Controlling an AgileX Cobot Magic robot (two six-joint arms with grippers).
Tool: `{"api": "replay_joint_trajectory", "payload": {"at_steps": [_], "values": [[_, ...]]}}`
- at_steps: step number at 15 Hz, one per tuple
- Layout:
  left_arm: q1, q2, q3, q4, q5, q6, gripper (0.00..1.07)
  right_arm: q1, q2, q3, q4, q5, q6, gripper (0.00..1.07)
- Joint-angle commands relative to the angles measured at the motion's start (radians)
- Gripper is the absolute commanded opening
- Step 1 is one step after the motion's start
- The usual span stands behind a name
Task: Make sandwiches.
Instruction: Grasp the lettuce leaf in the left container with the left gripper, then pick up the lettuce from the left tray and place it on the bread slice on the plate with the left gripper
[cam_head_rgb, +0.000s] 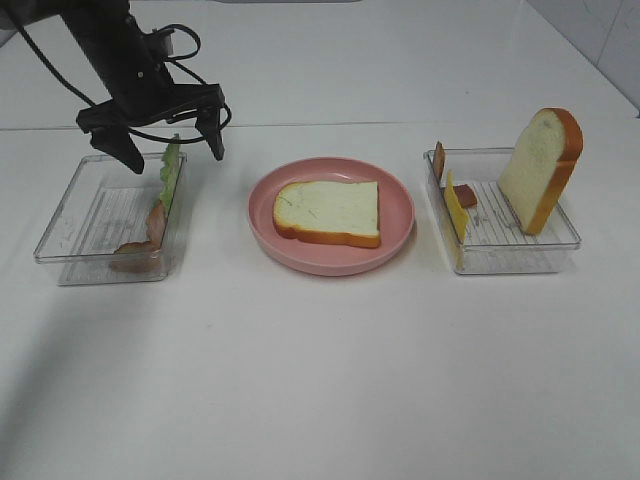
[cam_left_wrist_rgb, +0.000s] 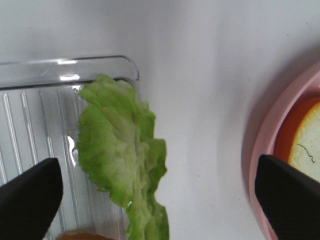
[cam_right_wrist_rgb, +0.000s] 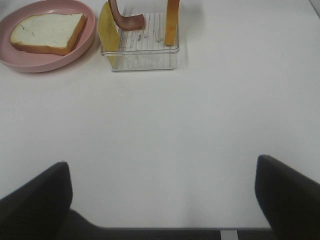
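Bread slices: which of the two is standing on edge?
The slice in the right tray stands upright; the other slice lies flat on the pink plate.

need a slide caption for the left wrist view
Open jaws frame the lettuce leaf at the clear tray's edge, pink plate alongside.

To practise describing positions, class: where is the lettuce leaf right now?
In the high view the lettuce leaf stands on the left, against the right wall of the clear tray, below the open left hand, left of the pink plate.
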Motion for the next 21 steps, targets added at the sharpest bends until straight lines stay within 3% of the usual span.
{"api": "replay_joint_trajectory", "payload": {"at_steps": [1,3,5,6,7,10,11,16,21], "values": [[-0.002,0.012,0.003,-0.006,0.002,-0.007,0.94,-0.003,-0.029,0.001,0.0,-0.005,-0.002,0.96],[-0.002,0.012,0.003,-0.006,0.002,-0.013,0.86,-0.003,-0.029,0.001,0.0,-0.005,-0.002,0.96],[-0.002,0.012,0.003,-0.005,0.003,-0.03,0.61,-0.003,-0.029,0.001,0.0,-0.005,-0.002,0.96],[-0.002,0.012,0.003,-0.005,0.003,-0.03,0.38,-0.003,-0.029,0.001,0.0,-0.005,-0.002,0.96],[-0.002,0.012,0.003,-0.005,0.004,-0.03,0.26,-0.003,-0.029,0.001,0.0,-0.005,-0.002,0.96],[-0.002,0.012,0.003,-0.004,0.021,-0.03,0.04,-0.003,-0.029,0.001,0.0,-0.005,-0.002,0.96],[-0.002,0.012,0.003,0.0,0.026,-0.03,0.0,-0.003,-0.029,0.001,0.0,-0.005,-0.002,0.96],[-0.002,-0.021,-0.005,0.046,0.079,-0.041,0.0,-0.003,-0.029,0.001,0.0,-0.005,-0.002,0.96],[-0.011,-0.12,-0.087,0.031,0.122,-0.056,0.0,-0.003,-0.029,0.001,0.0,-0.005,-0.002,0.96]]}}
